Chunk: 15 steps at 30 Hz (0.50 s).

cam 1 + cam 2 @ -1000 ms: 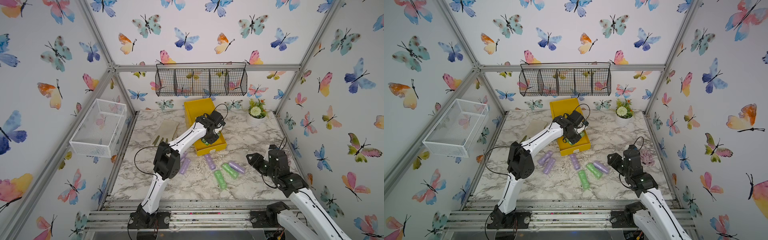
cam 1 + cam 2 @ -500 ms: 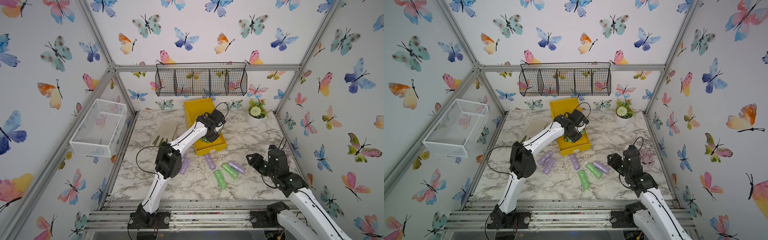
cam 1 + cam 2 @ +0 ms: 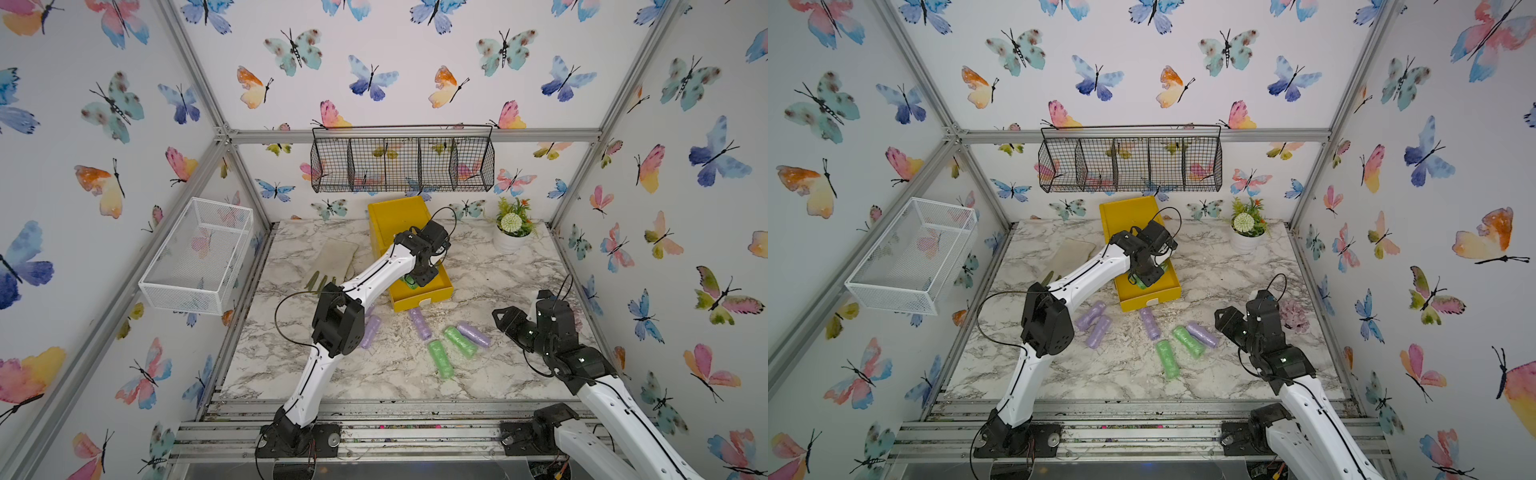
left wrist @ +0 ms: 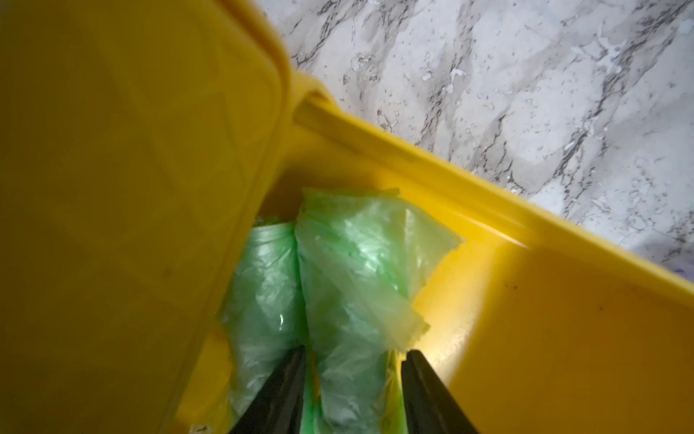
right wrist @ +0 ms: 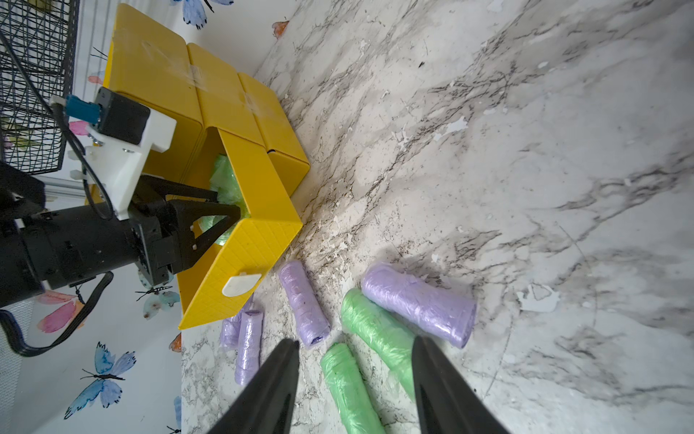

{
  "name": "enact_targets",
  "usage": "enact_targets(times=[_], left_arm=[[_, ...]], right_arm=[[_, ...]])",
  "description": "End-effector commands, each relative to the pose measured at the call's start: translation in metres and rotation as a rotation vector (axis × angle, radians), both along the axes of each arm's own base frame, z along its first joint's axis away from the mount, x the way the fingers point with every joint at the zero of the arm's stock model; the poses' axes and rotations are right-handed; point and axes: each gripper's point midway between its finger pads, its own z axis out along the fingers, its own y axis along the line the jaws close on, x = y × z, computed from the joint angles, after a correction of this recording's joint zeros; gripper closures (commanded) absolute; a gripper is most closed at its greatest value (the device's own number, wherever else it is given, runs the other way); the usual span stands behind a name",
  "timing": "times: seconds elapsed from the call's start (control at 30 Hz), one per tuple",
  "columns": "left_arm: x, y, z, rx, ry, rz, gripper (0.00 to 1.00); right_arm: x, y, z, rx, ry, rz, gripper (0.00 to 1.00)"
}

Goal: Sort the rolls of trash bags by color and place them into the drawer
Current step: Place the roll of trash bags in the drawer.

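The yellow drawer chest (image 3: 397,216) stands at the back of the marble table with its middle drawer (image 3: 432,297) pulled out. My left gripper (image 4: 355,351) reaches into that drawer. It is open, with its fingers either side of a green roll (image 4: 349,285) that lies next to a second green roll (image 4: 263,285). Two green rolls (image 5: 345,379) (image 5: 379,334) and several purple rolls (image 5: 417,302) (image 5: 304,300) (image 5: 248,338) lie on the table before the drawer. My right gripper (image 5: 355,340) hovers open above them, holding nothing.
A pale glove (image 3: 336,257) lies left of the chest and a small potted plant (image 3: 511,232) stands at the back right. A black wire basket (image 3: 401,166) hangs on the back wall and a white mesh basket (image 3: 199,253) on the left wall.
My left gripper's jaws have spread apart inside the drawer, loosening from the green roll. The right arm has stayed where it was.
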Motion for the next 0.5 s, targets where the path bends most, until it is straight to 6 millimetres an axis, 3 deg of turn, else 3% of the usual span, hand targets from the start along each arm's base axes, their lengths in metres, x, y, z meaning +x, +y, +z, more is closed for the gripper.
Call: enact_targets(times=[0.0, 0.47], left_arm=[[-0.004, 0.0, 0.02, -0.018, -0.023, 0.001, 0.53], [-0.011, -0.014, 0.077, -0.104, -0.132, -0.033, 0.43]], right_arm=[[-0.002, -0.004, -0.004, -0.02, 0.007, -0.005, 0.46], [-0.001, 0.0, 0.001, -0.007, -0.006, 0.013, 0.44]])
